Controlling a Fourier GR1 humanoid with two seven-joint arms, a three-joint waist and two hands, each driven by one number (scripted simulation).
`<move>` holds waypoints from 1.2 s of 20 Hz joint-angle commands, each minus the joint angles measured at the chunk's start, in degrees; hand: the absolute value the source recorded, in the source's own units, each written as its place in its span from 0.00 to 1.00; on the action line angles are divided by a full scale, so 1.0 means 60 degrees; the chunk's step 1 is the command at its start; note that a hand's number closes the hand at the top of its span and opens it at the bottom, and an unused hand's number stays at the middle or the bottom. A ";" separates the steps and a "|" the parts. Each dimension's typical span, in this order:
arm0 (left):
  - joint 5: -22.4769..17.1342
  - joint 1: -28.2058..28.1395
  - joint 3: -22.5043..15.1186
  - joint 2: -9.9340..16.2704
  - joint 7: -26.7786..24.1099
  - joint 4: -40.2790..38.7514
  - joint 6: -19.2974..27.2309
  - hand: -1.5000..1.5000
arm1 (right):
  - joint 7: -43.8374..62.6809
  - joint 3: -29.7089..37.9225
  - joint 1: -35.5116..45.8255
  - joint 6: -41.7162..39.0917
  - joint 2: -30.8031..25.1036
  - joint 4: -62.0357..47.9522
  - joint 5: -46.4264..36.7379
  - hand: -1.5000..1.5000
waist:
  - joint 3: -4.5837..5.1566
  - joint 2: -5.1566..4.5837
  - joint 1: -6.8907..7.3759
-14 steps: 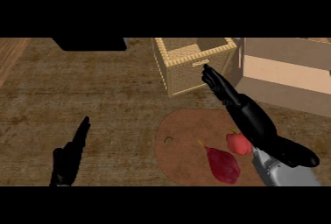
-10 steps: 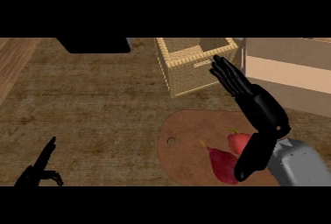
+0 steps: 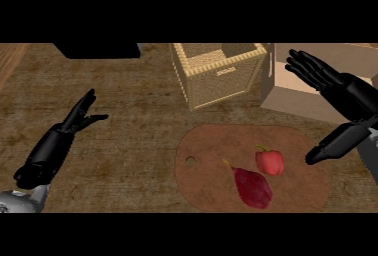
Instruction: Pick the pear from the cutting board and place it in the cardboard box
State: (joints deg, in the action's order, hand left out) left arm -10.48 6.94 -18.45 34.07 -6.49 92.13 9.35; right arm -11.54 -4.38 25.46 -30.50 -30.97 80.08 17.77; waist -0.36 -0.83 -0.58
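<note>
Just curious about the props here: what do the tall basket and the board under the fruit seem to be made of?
The basket looks like woven wicker or straw: pale tan, with a criss-cross weave on its walls. The cutting board looks like wood, matte reddish-brown with faint grain, though that is less certain.

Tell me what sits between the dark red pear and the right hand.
Head view: a red bell pepper on the board, between dark red pear and right hand.

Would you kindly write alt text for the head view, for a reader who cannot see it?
A dark red pear and a red pepper lie on a brown cutting board; both open hands, left and right, hold nothing. Behind stand a wicker basket and a cardboard box.
</note>
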 commanded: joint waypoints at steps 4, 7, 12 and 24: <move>-0.0183 0.0998 0.0250 -0.0113 0.0014 -0.0489 -0.0720 0.50 | -0.3605 -0.0107 0.0645 -0.1503 -0.1080 -0.1157 -0.2340 0.00 | 0.0041 0.0042 0.0210; -0.0267 0.1341 0.0238 -0.0316 0.0280 -0.0644 -0.0963 0.50 | -0.3903 -0.0664 0.0875 -0.1719 -0.1423 -0.1228 -0.3167 0.00 | 0.0050 0.0067 0.0194; 0.0035 0.1194 0.0167 -0.0460 -0.0084 -0.0929 -0.0864 0.50 | -0.3141 -0.2325 0.1369 -0.1533 -0.1878 0.0176 -0.4719 0.00 | 0.0066 0.0100 0.0218; 0.0479 0.1344 0.0436 -0.1106 0.0005 -0.1262 -0.0992 0.50 | -0.0450 -0.3642 0.1274 -0.2191 -0.1834 0.3058 -0.5811 0.00 | 0.0066 0.0149 0.0065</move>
State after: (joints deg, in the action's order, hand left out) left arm -8.98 13.94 -15.91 29.65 -6.63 86.07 3.30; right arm -18.26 -23.81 33.78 -41.23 -44.16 94.51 -14.25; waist 0.04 0.12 -0.04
